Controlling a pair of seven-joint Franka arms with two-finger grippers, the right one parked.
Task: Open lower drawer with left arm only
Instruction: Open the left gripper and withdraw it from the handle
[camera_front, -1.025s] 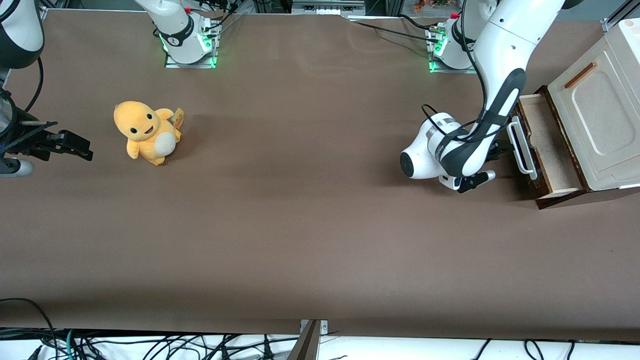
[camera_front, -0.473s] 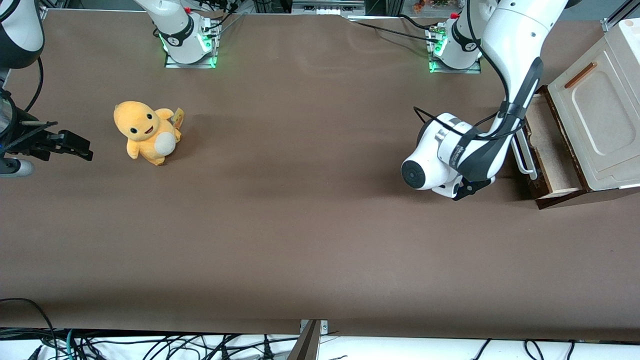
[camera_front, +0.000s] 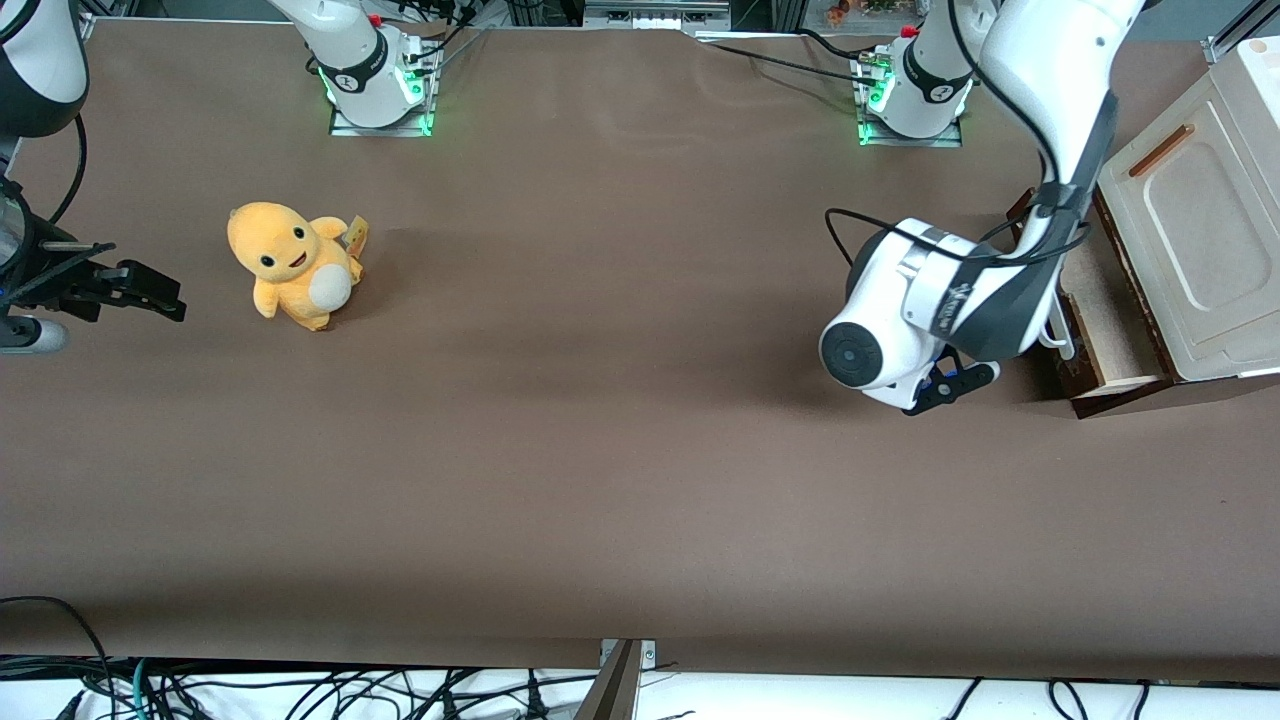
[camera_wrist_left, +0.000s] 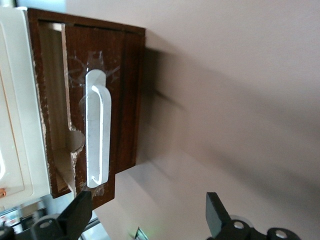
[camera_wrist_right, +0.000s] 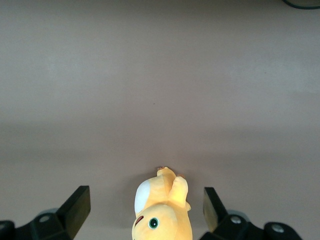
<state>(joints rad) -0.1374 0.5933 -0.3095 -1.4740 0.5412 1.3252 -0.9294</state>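
Lower drawer (camera_front: 1100, 320) pulled out.
My gripper (camera_wrist_left: 145, 220) hangs released, fingers spread, holding nothing, in front of its white handle (camera_wrist_left: 96, 130).

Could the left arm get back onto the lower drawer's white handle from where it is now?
Probably yes. The left arm's gripper hangs open just off the white handle of the lower drawer, which already stands pulled out. The wrist view shows only bare table between the jaws and the handle.
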